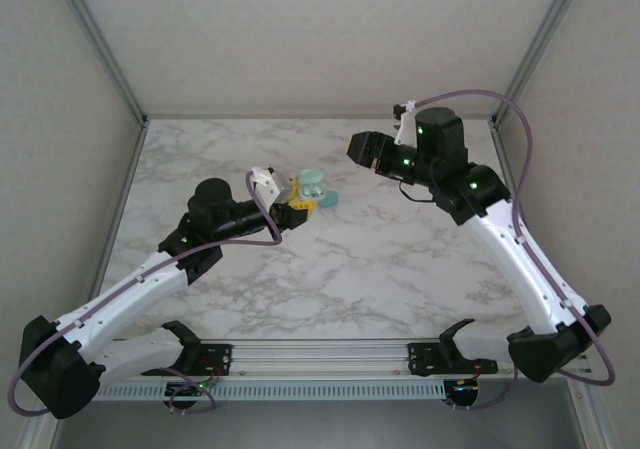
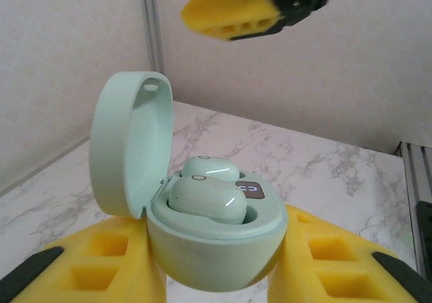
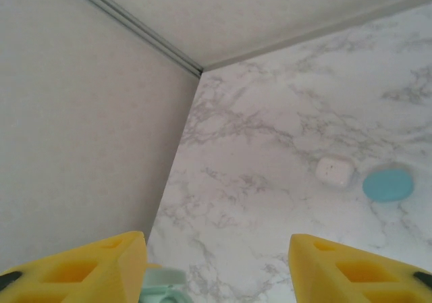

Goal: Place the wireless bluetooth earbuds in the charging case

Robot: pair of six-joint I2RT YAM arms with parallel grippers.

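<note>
The charging case [image 2: 216, 249] is mint green and stands open with its lid [image 2: 128, 141] tilted up to the left. Two earbuds [image 2: 206, 198] lie seated side by side in its wells, beside a small lit display [image 2: 250, 189]. My left gripper [image 2: 212, 266] is shut on the case's base, one yellow finger on each side. From above, the case [image 1: 312, 182] sits at the left gripper [image 1: 298, 207] over mid-table. My right gripper [image 1: 356, 149] hovers up and to the right of it, open and holding nothing [image 3: 217, 245]. The lid's edge [image 3: 162, 288] peeks in by its left finger.
A blue oval pebble-like piece [image 3: 388, 183] and a small white square piece [image 3: 335, 171] lie on the marble table [image 1: 400, 259]. The blue piece [image 1: 328, 200] lies well below the held case. Walls with metal posts close in the back and sides.
</note>
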